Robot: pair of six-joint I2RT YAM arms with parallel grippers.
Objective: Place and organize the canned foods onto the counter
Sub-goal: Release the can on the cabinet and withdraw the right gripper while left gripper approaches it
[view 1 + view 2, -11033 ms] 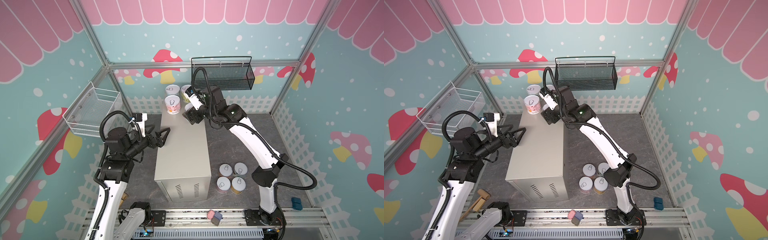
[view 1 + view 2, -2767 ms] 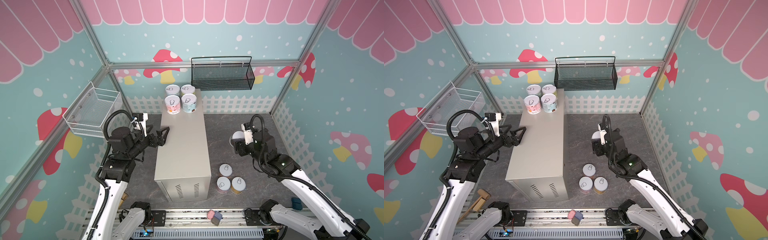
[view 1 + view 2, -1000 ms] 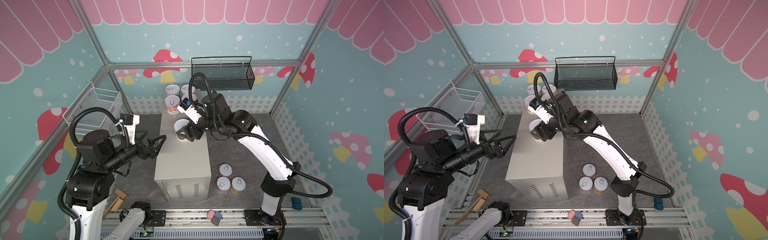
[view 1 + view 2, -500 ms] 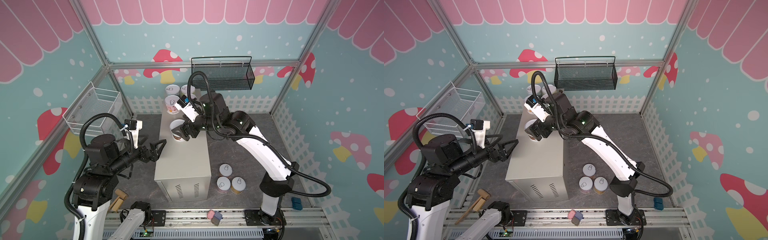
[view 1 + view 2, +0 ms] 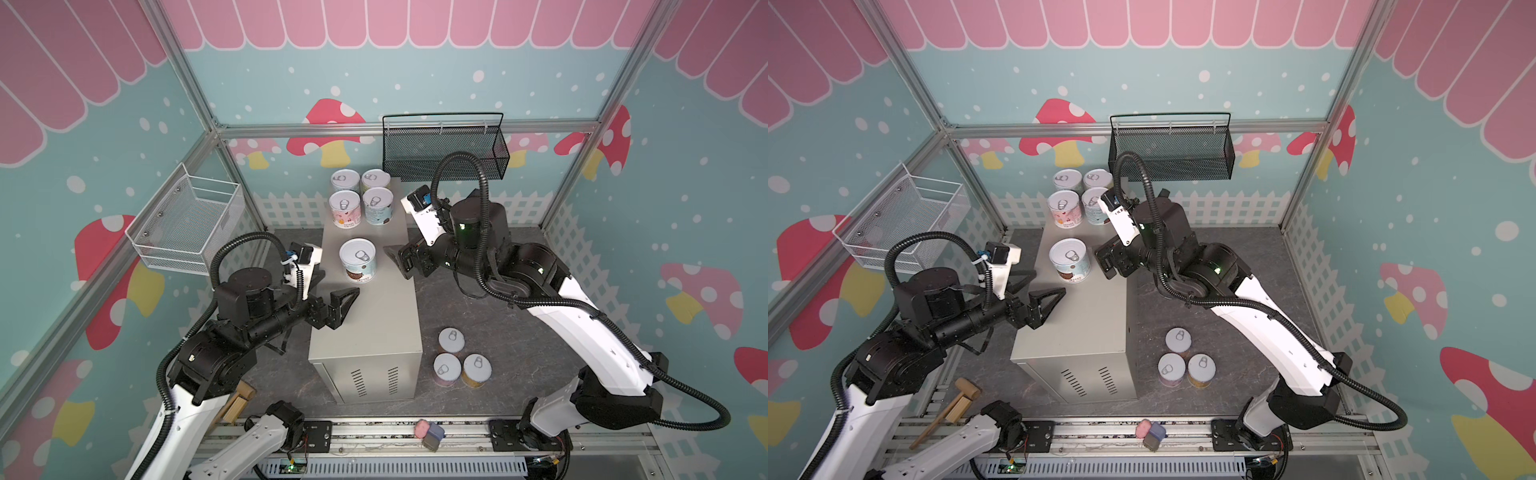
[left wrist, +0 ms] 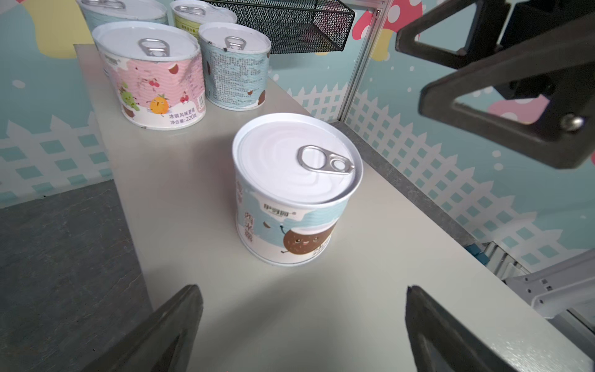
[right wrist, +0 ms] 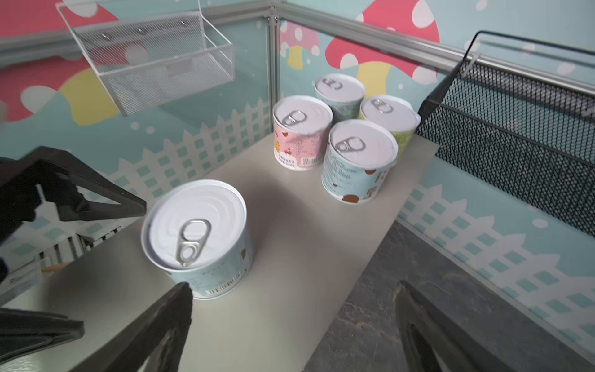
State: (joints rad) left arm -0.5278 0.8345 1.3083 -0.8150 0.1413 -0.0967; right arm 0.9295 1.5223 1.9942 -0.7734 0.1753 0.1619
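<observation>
Claws gape wide and empty: right claw [image 5: 395, 262] beside blue can [image 5: 357, 259], left claw [image 5: 341, 282] apart.

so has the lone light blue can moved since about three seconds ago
Yes. The lone light blue can moved left, from above the floor beside the counter onto its top.

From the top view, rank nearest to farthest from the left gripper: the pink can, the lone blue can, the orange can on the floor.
1. Lone blue can, on the counter just ahead of the left gripper.
2. Pink can, in the far-end cluster.
3. Orange can, on the floor right of the counter.
</observation>
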